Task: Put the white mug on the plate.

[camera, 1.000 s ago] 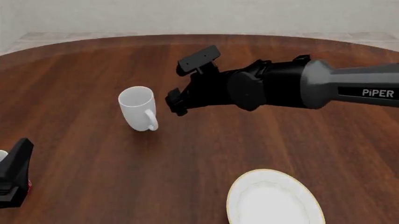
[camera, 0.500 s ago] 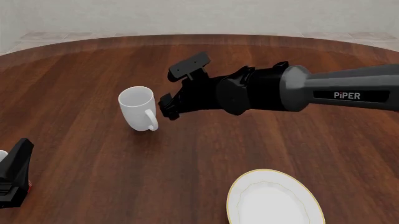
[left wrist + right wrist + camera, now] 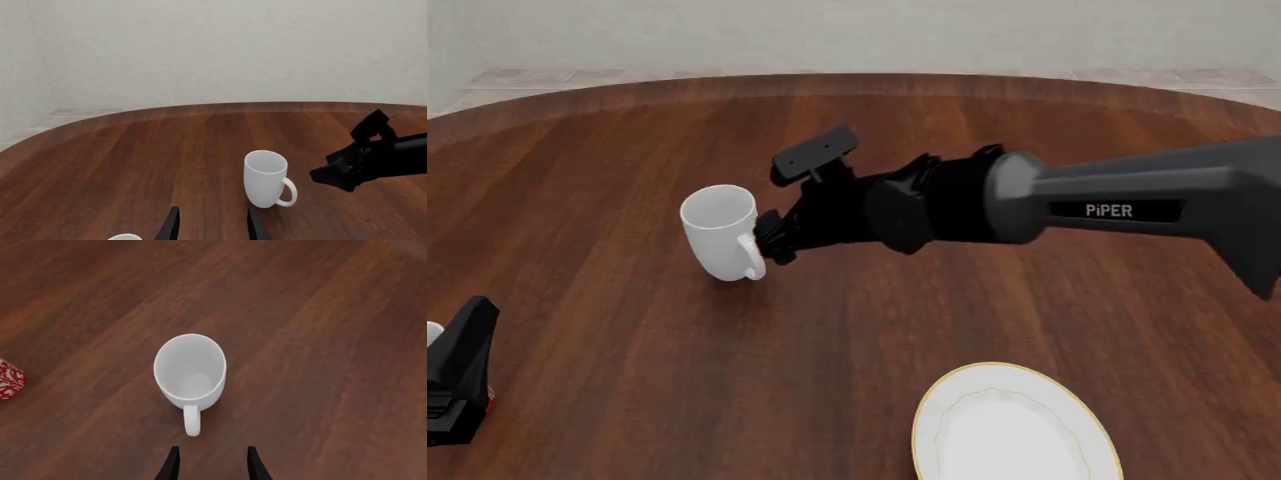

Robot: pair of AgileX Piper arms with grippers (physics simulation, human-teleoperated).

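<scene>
The white mug stands upright on the table, left of centre, with its handle towards the near side. My right gripper is open just right of the mug, its fingers spread beside it and holding nothing. In the right wrist view the mug lies just ahead of the right gripper, handle pointing at the gap. The plate, white with a thin gold rim, lies at the near right edge. My left gripper sits at the near left and is open, with the mug ahead of it.
A red-and-white patterned object lies near the left gripper, and a small white object shows by its fingers. The brown wooden table has a curved far edge with a pale wall behind it. The right arm spans the table's right half.
My right gripper has moved left, from well clear of the mug to right beside its handle side. The mug, plate and left arm have not moved.
</scene>
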